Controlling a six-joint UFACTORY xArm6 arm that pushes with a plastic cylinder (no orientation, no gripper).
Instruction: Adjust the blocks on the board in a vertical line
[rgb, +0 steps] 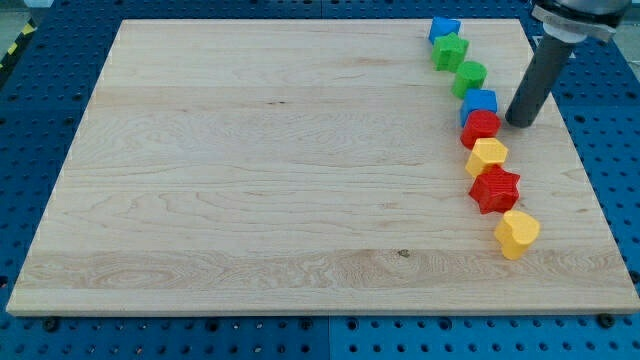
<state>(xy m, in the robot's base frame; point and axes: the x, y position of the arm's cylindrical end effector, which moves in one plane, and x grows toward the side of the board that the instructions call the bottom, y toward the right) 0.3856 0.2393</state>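
Observation:
Several blocks stand in a slightly slanted column near the view's right edge of the wooden board (250, 170). From the top down: a blue block (444, 28), a green star (450, 51), a green block (470, 75), a blue cube (480, 102), a red block (481, 126), a yellow hexagon (488, 155), a red star (495, 189) and a yellow heart-like block (517, 233). My tip (519, 122) rests on the board just right of the second blue cube and the red block, a small gap away.
The board lies on a blue perforated table (40, 100). The board's right edge runs close to the right of the rod and the column.

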